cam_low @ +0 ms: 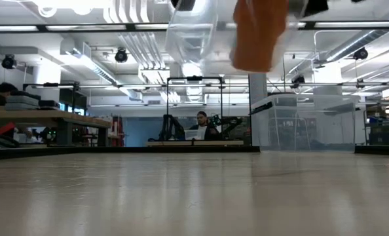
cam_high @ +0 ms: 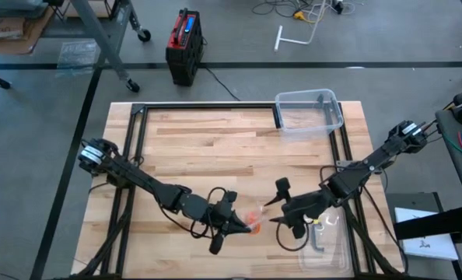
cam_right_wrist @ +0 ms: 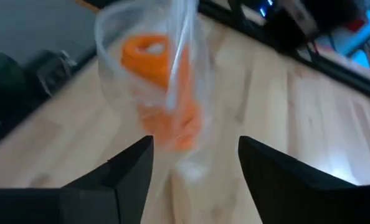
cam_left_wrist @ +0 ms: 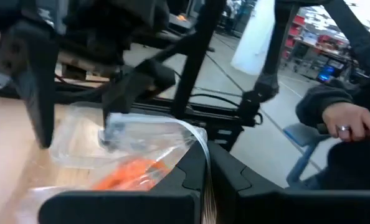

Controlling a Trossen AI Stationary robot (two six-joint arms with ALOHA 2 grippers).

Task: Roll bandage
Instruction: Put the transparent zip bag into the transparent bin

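Your left hand (cam_high: 243, 225) is clamped shut on the clear wrapper (cam_right_wrist: 172, 93), and the bandage (cam_right_wrist: 163, 93) hangs inside it, off the surface (cam_high: 215, 148) near its front edge, between the two hands. Your right hand (cam_high: 276, 204) stands just beside, fingers parted and holding nothing. If the wrapper slips from that single pinch, the roll drops with it. Reach in with the right hand and you may catch only plastic, not fabric. The bandage is bright orange, a small roll with loose, crumpled fabric trailing below it, blurred behind the film.
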